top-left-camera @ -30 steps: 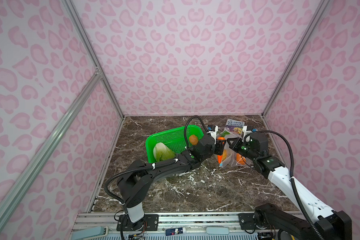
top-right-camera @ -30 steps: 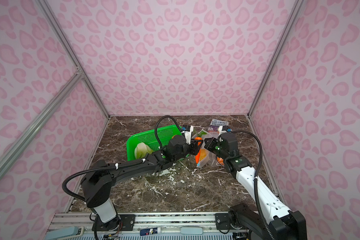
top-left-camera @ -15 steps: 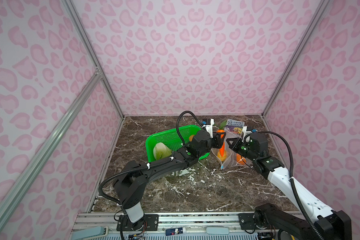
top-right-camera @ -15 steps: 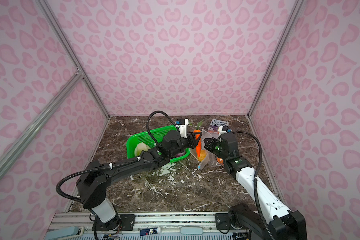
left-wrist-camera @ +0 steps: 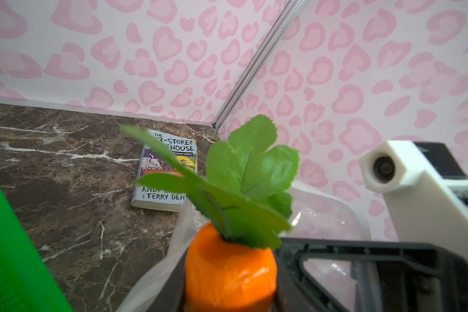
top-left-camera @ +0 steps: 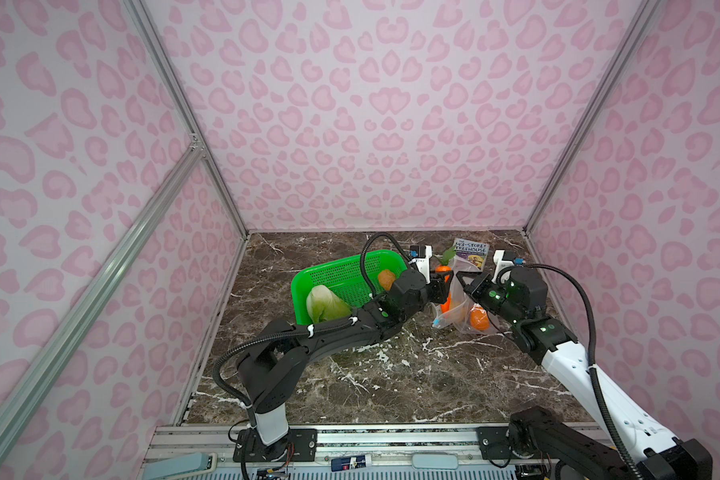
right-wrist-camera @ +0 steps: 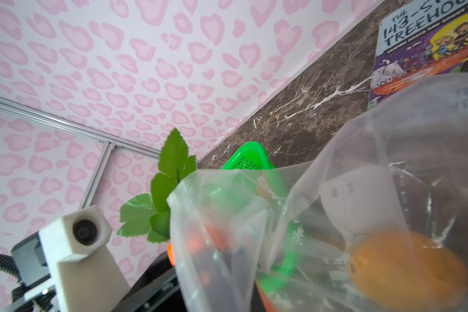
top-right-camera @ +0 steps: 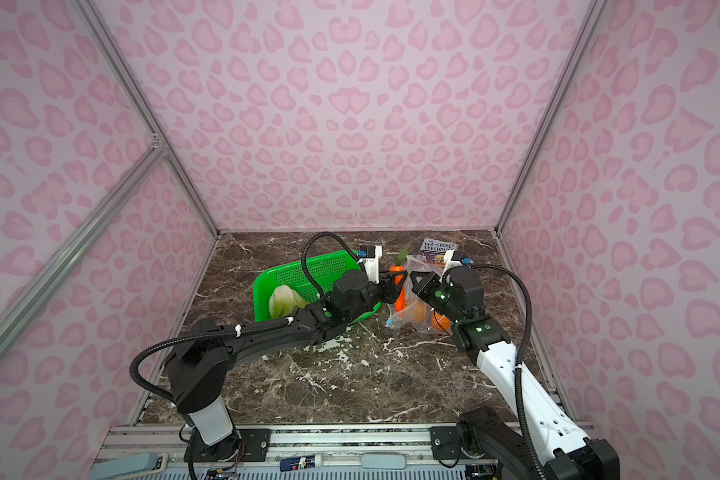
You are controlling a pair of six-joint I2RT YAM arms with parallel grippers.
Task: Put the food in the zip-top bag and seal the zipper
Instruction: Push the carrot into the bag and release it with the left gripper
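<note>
My left hand (top-left-camera: 440, 284) clamps orange toy carrot (left-wrist-camera: 230, 270); right hand (top-left-camera: 462, 277) pinches clear crinkly bag (right-wrist-camera: 322, 175) rim. Risk: carrot snags floppy mouth, drops outside.

Bright even light, faint shadows, bowed edges, carrot (left-wrist-camera: 230, 272) blurred close-up.

Basket (top-left-camera: 337, 270) and book (top-left-camera: 470, 252) crowd the bag (top-left-camera: 463, 283); near tabletop (top-left-camera: 391, 374) lies open.

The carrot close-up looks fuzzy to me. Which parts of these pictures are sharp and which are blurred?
Left wrist view: the carrot and its leaves are soft, the book behind it sharper. Right wrist view: the zip-top bag hazes the orange fruit inside. Both top views: evenly lit, walls splayed by the wide lens.
</note>
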